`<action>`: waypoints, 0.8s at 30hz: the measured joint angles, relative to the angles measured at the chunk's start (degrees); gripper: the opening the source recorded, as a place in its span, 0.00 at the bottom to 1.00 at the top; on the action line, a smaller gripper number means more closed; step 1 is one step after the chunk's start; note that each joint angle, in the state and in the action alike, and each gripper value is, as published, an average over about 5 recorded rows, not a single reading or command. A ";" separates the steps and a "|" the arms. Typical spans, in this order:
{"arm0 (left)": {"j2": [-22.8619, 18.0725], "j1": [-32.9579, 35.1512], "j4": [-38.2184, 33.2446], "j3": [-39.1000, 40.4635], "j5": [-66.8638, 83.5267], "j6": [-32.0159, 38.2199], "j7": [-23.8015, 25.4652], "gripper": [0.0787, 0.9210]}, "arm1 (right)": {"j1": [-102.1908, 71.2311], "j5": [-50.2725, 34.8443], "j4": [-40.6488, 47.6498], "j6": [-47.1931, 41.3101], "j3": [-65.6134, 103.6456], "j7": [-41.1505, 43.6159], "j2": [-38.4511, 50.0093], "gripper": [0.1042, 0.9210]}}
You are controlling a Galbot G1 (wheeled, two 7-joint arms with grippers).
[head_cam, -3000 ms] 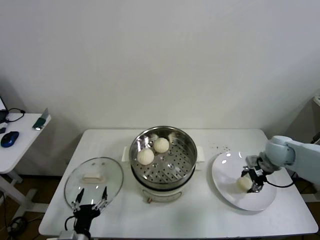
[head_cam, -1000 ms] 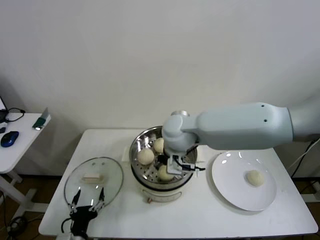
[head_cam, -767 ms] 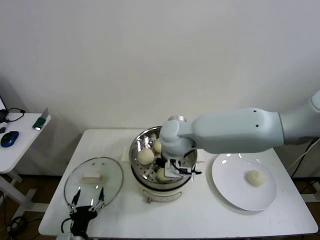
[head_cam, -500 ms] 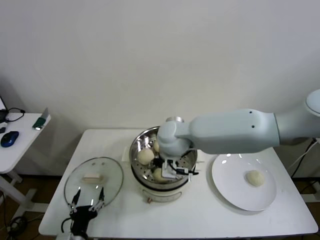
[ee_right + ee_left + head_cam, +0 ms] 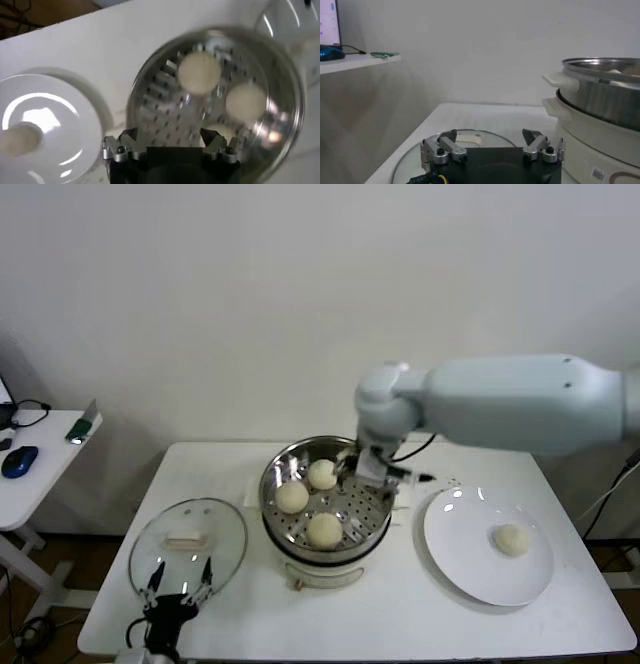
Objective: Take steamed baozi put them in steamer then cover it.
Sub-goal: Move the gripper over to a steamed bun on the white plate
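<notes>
Three steamed baozi lie in the steel steamer (image 5: 272, 484): one at the left (image 5: 291, 497), one at the back (image 5: 322, 474), one at the front (image 5: 324, 529). A fourth baozi (image 5: 511, 539) rests on the white plate (image 5: 460, 559). My right gripper (image 5: 375, 468) hovers open and empty above the steamer's back right rim. Its wrist view looks down on the steamer (image 5: 150, 95), three baozi (image 5: 200, 72) and, between the fingers, the empty right gripper (image 5: 170, 142). The glass cover (image 5: 188, 544) lies flat on the table at the left. My left gripper (image 5: 178, 592) waits open at the cover's near edge.
The steamer sits on a white cooker base (image 5: 325, 569) with side handles in the middle of the white table (image 5: 400, 624). In the left wrist view the open left gripper (image 5: 490, 145) faces the cover (image 5: 415, 156), with the steamer (image 5: 600, 95) beyond. A side desk (image 5: 40, 454) stands far left.
My right gripper opened and let go of a baozi at the steamer's front. It then rose and drew back to the right rim. The left arm stayed put.
</notes>
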State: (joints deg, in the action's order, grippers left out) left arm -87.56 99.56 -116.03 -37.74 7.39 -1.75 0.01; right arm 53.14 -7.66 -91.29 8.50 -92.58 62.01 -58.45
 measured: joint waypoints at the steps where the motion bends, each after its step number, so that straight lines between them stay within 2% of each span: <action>1: 0.03 -0.05 -0.04 0.00 0.04 -0.03 0.02 0.88 | 1.30 -1.36 1.12 0.04 -0.86 0.35 1.03 0.88; 7: 0.25 -0.44 -0.01 -0.09 0.38 -0.23 0.11 0.88 | 7.71 -8.19 6.09 -0.47 -7.40 1.33 8.03 0.88; 12: 0.34 -0.68 0.32 -0.16 0.59 -0.24 0.15 0.88 | 9.01 -10.71 7.81 -2.51 -12.02 0.83 15.52 0.88; 17: 0.33 -0.81 0.62 -0.33 0.66 -0.27 0.16 0.88 | 4.06 -10.27 9.75 -5.59 -11.03 -0.67 22.96 0.88; 24: 0.17 -0.43 0.64 -0.69 0.44 -0.39 0.19 0.88 | -9.66 -5.48 13.62 -8.54 -1.89 -2.62 29.28 0.88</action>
State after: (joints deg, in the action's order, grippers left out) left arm -87.39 99.14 -115.38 -38.43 7.83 -2.14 0.20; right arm 43.48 -13.14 -77.67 -0.05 -94.46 59.39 -29.17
